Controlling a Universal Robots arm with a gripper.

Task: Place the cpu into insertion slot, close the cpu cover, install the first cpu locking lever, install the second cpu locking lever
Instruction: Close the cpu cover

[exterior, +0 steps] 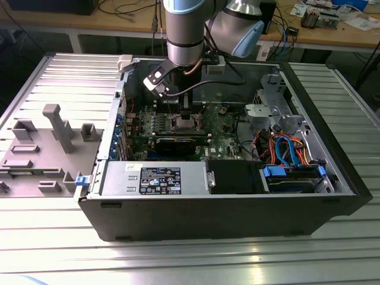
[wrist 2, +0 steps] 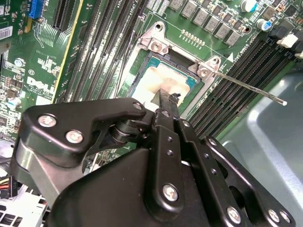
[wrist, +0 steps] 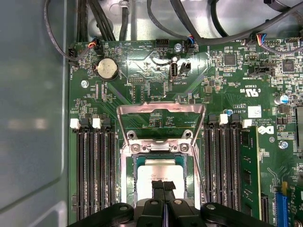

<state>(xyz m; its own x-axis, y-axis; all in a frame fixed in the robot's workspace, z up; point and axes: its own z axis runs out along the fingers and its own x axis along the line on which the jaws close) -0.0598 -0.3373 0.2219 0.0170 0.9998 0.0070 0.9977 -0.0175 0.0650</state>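
ribbed metal table (exterior: 190,261) | wooden bench (exterior: 356,37) behind | cables (exterior: 124,9) on it

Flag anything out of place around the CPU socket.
Nothing damaged or askew. The cpu lies square in the insertion slot; the cpu cover is swung open, and a locking lever sticks out unlatched. The pincer hangs over the cpu.

Silver-grey arm (exterior: 185,32) with pale blue joint caps (exterior: 246,38).
A black cable (exterior: 202,87) loops at its wrist; the gripper (wrist 2: 168,97) is matte black, its link plates (wrist 2: 163,156) studded with silver screws (wrist 2: 170,192).
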